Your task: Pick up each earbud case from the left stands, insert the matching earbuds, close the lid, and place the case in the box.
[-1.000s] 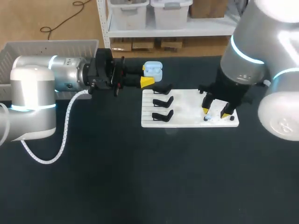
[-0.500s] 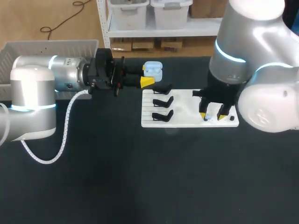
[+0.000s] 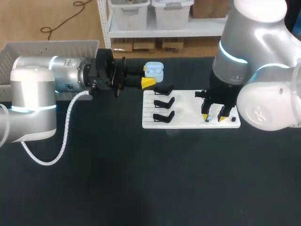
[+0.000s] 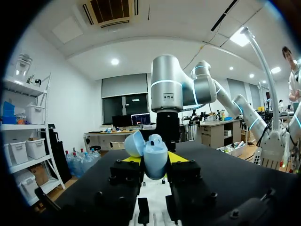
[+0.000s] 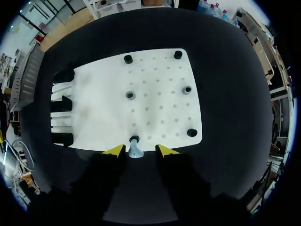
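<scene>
Room: the white board (image 3: 188, 123) lies right of the middle of the table (image 3: 117, 188). A wide stretch of black top runs from it to the near edge. The box (image 3: 47, 47) sits by the far left corner.
Counts: three black stands (image 5: 61, 103) on the board's left side, six small black pegs (image 5: 130, 95), one case, one loose earbud.
Left claw (image 3: 149, 76): level, just beyond the board's far left corner, clamped on the pale blue case (image 4: 155, 159), whose lid is up.
Right claw (image 5: 140, 150): over the board's near edge, fingers partly apart. The earbud (image 5: 135, 151) stands between them by a peg, touching neither finger.
</scene>
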You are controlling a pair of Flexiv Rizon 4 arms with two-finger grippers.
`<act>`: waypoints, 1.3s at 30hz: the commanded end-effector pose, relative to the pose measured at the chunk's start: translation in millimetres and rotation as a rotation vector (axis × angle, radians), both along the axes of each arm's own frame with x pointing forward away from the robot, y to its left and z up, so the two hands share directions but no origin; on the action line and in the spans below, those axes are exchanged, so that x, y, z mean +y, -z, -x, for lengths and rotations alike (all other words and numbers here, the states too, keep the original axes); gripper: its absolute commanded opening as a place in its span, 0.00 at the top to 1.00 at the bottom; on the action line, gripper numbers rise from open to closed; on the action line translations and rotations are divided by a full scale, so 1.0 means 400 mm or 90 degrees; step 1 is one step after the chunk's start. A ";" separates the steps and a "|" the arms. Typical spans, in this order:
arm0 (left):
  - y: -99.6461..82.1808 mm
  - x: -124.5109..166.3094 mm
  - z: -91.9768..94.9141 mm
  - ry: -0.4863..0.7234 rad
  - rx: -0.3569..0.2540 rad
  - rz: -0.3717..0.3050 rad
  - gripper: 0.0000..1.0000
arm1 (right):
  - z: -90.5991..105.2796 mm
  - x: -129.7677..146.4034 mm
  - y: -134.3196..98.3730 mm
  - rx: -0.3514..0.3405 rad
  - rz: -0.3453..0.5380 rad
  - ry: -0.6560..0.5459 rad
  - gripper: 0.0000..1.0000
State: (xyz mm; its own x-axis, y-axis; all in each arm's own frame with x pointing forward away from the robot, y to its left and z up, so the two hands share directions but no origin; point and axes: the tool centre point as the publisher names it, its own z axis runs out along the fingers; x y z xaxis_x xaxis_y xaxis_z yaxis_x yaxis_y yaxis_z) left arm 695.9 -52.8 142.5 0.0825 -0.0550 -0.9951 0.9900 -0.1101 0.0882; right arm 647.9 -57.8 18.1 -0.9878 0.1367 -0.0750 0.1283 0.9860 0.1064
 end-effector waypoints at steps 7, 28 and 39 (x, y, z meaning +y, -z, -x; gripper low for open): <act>0.002 -0.001 0.001 -0.002 -0.002 0.001 1.00 | -0.007 0.012 0.010 -0.002 -0.011 0.001 0.65; 0.002 -0.001 0.001 -0.002 -0.002 0.001 1.00 | -0.014 0.011 0.018 0.008 -0.015 0.009 0.73; 0.002 -0.001 0.001 -0.002 -0.002 0.001 1.00 | -0.009 0.011 0.017 0.014 -0.009 0.013 1.00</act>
State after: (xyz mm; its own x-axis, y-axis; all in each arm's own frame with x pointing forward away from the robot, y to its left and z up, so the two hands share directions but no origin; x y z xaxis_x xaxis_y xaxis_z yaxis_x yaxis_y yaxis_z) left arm 695.9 -52.8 142.5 0.0825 -0.0550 -0.9951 0.9900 -0.1101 0.0882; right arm 652.4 -52.9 10.3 -0.9865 0.1557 -0.0511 0.1488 0.9816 0.1195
